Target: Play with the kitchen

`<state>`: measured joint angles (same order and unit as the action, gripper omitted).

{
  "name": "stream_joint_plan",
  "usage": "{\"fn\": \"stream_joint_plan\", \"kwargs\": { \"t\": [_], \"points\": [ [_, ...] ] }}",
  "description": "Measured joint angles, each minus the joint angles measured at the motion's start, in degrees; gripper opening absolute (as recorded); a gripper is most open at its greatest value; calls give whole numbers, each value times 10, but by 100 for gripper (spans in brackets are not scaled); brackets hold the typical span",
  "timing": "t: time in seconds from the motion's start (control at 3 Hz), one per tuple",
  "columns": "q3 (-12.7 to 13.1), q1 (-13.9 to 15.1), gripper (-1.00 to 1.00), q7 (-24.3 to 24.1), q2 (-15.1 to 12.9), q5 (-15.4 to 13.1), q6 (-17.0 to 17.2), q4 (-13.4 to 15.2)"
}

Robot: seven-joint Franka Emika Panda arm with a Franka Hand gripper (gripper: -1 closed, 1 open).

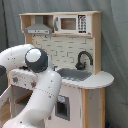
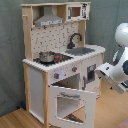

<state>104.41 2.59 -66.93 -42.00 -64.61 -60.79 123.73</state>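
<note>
The kitchen (image 1: 75,50) is a tall white and light-wood toy unit, seen in both exterior views. Its oven door (image 2: 70,102) hangs open, swung outward on its side hinge. A steel pot (image 2: 46,56) sits on the hob, beside the grey sink (image 2: 81,51) and black faucet (image 2: 75,39). The range hood (image 2: 50,20) and small microwave (image 2: 76,11) are up top. My white arm reaches in from the second exterior view's right, and its gripper (image 2: 101,72) end is in the air out in front of the kitchen, right of the open oven door. In the first exterior view the arm (image 1: 40,95) hides the gripper.
Grey curtains hang behind the kitchen. The floor (image 2: 15,120) is light wood. Two knobs (image 1: 15,79) sit on the front panel below the hob. The open oven door juts into the space in front of the unit.
</note>
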Motion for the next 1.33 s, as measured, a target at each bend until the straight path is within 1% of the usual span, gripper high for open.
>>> {"fn": "stream_joint_plan", "kwargs": {
  "t": [0.33, 0.67, 1.0, 1.33],
  "points": [
    [8, -1, 100, 17, 0, 5, 57, -13],
    [10, -20, 100, 51, 2, -2, 104, -36],
    [1, -46, 100, 86, 5, -24, 123, -59],
    [-18, -77, 100, 118, 9, -47, 133, -81]
  ]
}}
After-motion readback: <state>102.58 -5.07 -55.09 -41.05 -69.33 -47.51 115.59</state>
